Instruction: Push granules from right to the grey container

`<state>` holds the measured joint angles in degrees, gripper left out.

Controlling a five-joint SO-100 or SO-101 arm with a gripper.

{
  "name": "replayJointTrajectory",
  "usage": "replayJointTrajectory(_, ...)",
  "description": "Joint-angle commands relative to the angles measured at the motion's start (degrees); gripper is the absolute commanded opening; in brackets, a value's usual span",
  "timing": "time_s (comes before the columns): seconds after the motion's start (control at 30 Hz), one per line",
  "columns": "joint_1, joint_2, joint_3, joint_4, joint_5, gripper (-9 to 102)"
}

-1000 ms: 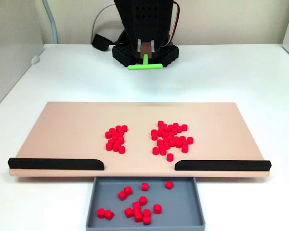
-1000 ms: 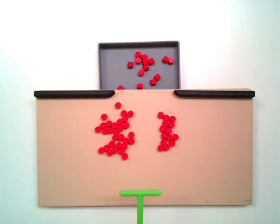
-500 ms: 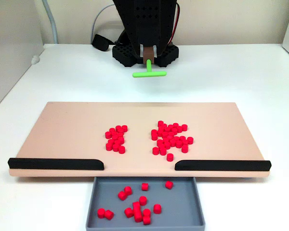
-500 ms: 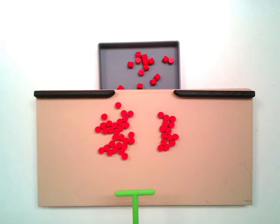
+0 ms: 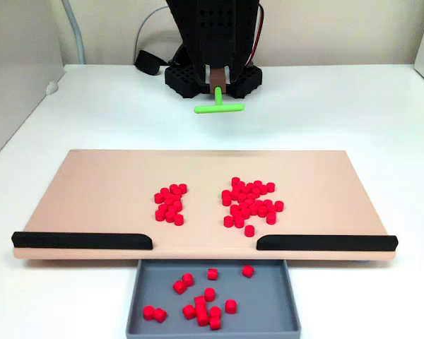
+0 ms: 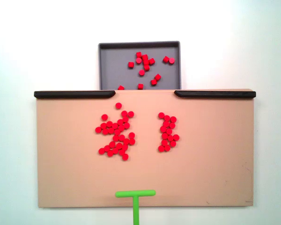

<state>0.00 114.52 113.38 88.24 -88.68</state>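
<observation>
Gripping the green pusher (image 5: 218, 106), the claw (image 5: 215, 76) is seen at 12 o'clock of granules (image 5: 249, 203) on the board (image 5: 99, 191); the grey container (image 5: 261, 311) is seen at 6.

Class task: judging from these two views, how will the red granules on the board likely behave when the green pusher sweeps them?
The granules are small loose cylinders, so they will probably scatter instead of moving together. Some may roll sideways. Those in the container lie spread out, suggesting they slide easily.
</observation>
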Motion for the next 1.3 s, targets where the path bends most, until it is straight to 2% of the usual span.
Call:
replayJointTrajectory(0.0,0.26,2.11,-0.44,-0.26,-0.53,0)
replayJointTrajectory(0.9,1.58,0.79,-1.23,-0.26,-3.96,0)
replayJointTrajectory(1.07,4.04,0.53,-2.29,-0.26,-15.91,0)
replayJointTrajectory(1.27,11.51,-4.75,-8.61,-0.26,-36.56,0)
